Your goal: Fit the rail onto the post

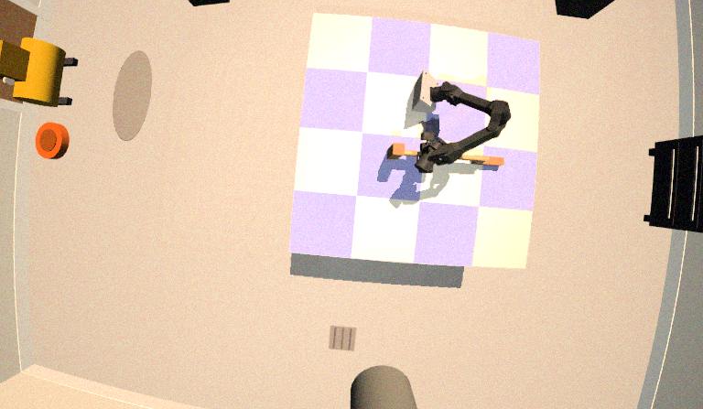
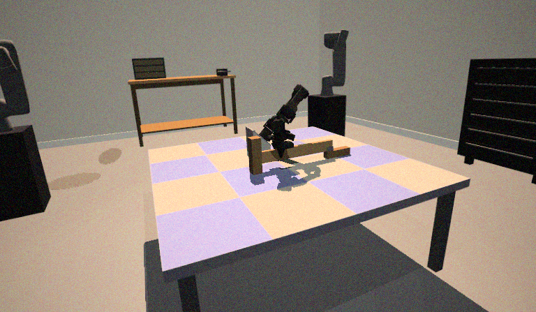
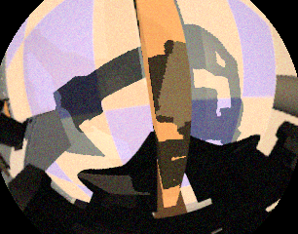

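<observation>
A checkered lilac-and-cream table [image 2: 205,229] stands in a grey-walled room, where the dark gripper [image 2: 281,149] pinches a long, square-edged wooden rail [image 2: 306,148] beside a short post [image 2: 255,155].

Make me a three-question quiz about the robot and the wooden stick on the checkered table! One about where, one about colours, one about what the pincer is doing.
1. Where does the pincer hold the rail?
A. near the post end
B. at the far end
C. nowhere

2. Which colours are the table squares?
A. red and green
B. purple and cream
C. black and white

3. The pincer is:
A. wide open
B. shut on the rail
C. shut on nothing

Answers: 1 A, it sits close to the post. 2 B, the checks show both. 3 B, the rail runs between its fingers in the wrist view.
</observation>
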Available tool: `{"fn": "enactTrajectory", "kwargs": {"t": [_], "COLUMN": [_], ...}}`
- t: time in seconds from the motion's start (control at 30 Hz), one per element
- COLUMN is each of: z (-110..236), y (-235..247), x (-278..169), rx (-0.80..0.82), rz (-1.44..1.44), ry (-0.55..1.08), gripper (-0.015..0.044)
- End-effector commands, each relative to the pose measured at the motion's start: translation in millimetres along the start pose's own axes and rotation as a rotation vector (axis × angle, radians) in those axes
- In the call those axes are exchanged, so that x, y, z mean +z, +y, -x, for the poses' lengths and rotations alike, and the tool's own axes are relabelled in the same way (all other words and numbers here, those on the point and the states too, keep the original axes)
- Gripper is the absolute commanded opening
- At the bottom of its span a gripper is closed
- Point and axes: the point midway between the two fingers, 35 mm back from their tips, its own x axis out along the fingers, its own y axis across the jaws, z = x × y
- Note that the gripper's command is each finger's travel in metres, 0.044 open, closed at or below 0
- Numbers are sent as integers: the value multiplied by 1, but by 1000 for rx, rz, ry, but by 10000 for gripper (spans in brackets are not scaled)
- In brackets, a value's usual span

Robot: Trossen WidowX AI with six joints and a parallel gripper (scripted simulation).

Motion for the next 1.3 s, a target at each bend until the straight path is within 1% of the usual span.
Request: {"fn": "enactTrajectory", "kwargs": {"t": [0.0, 0.53, 0.67, 0.77, 0.83, 1.27], "z": [0, 0, 2, 23, 30, 30], "y": [0, 0, 0, 0, 1, 1], "x": [0, 0, 2, 23, 30, 30], "rx": [0, 0, -1, -9, -12, -12], "rz": [0, 0, 0, 1, 1, 1], "ry": [0, 0, 0, 3, 4, 4], "gripper": [26, 440, 440, 440, 440, 440]}}
